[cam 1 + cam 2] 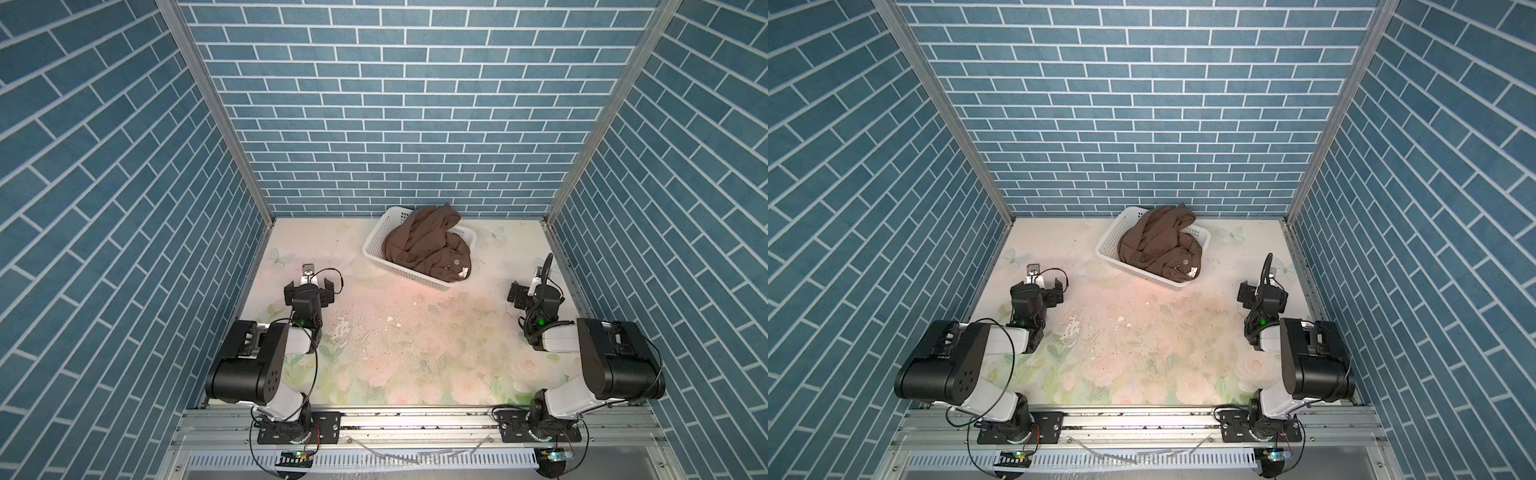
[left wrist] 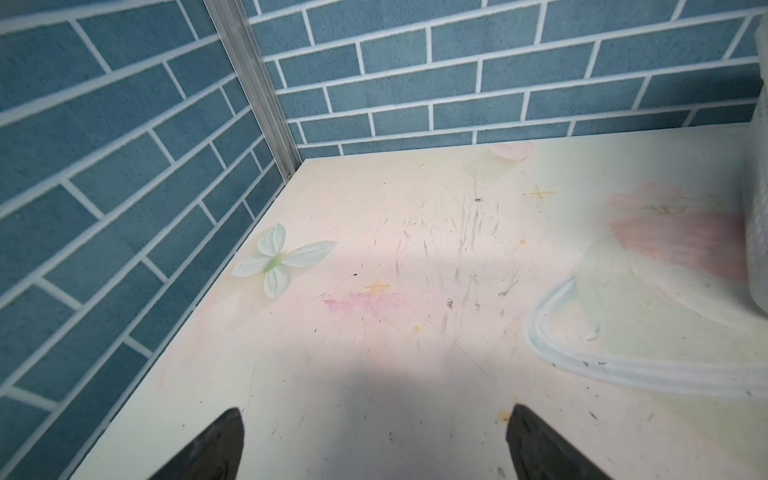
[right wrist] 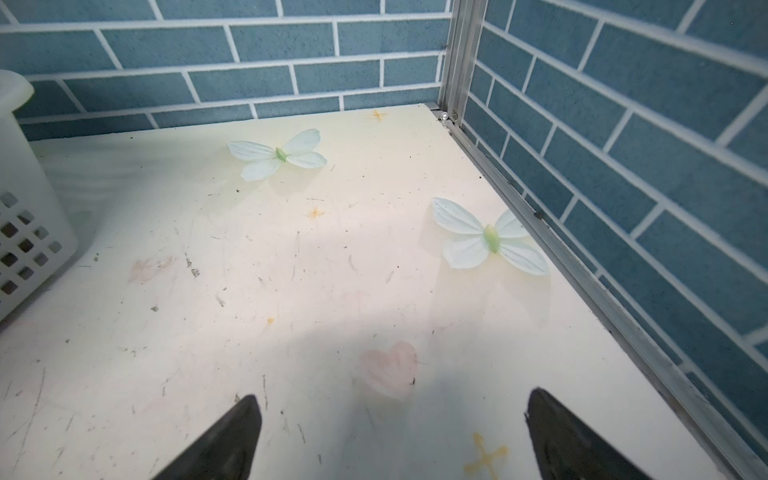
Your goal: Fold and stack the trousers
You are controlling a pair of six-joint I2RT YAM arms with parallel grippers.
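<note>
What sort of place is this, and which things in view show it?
Probably a robot test cell, not a home: two arms bolted to an aluminium rail, brick-print panels on a metal frame around a floral tabletop, and brown trousers heaped in a white basket.

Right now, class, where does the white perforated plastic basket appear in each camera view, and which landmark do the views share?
In a top view: basket at far centre, holding brown trousers.
In a top view: basket likewise.
Left wrist: blurred sliver at the frame's edge.
Right wrist: perforated corner at the frame's edge.
Shared landmark: blue brick-patterned back wall.
</note>
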